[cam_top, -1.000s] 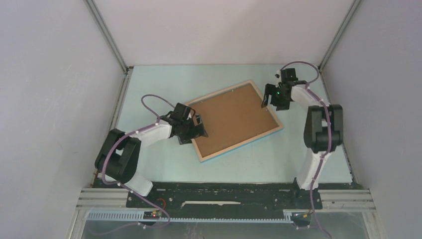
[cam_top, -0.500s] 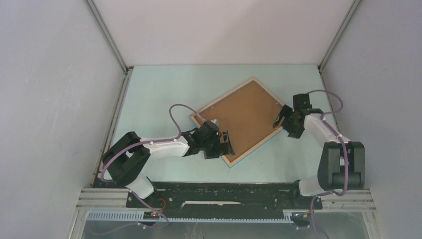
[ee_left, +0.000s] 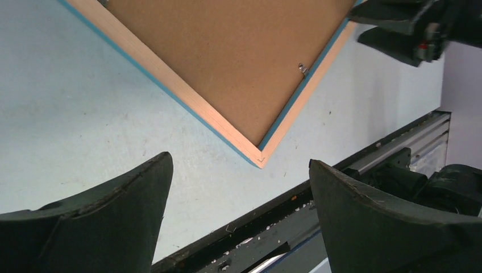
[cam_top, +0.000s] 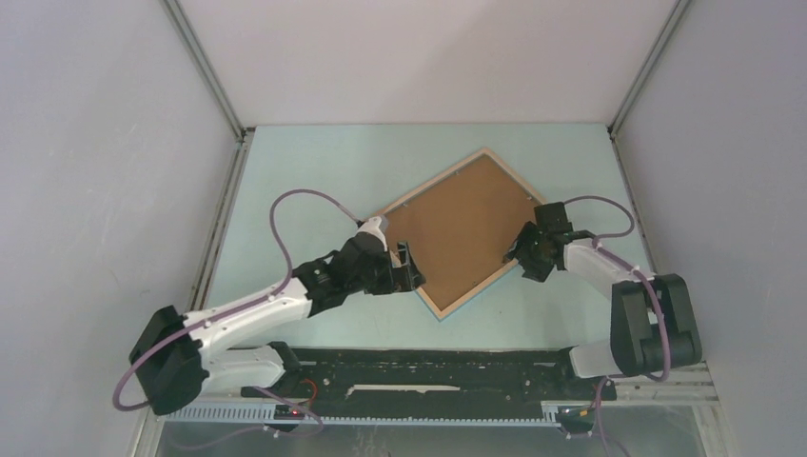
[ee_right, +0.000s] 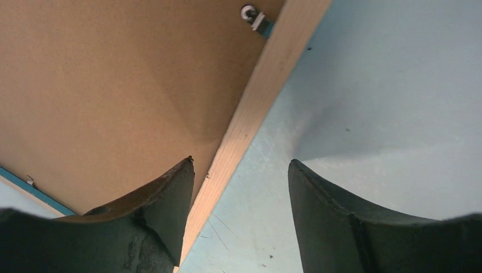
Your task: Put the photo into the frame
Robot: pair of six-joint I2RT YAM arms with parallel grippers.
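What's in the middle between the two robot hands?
The frame, lying back-up with its brown backing board showing, lies between the left gripper and the right gripper. The top external view shows it best.

Overhead camera looks down; both close wrist views share the frame [ee_left: 182, 88].

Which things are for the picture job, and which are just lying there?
For the job: light-wood rectangular frame with teal edge, face down; plain brown backing board inside the frame; small metal clips; left gripper; right gripper. No photo shows.
Just there: pale blue table.
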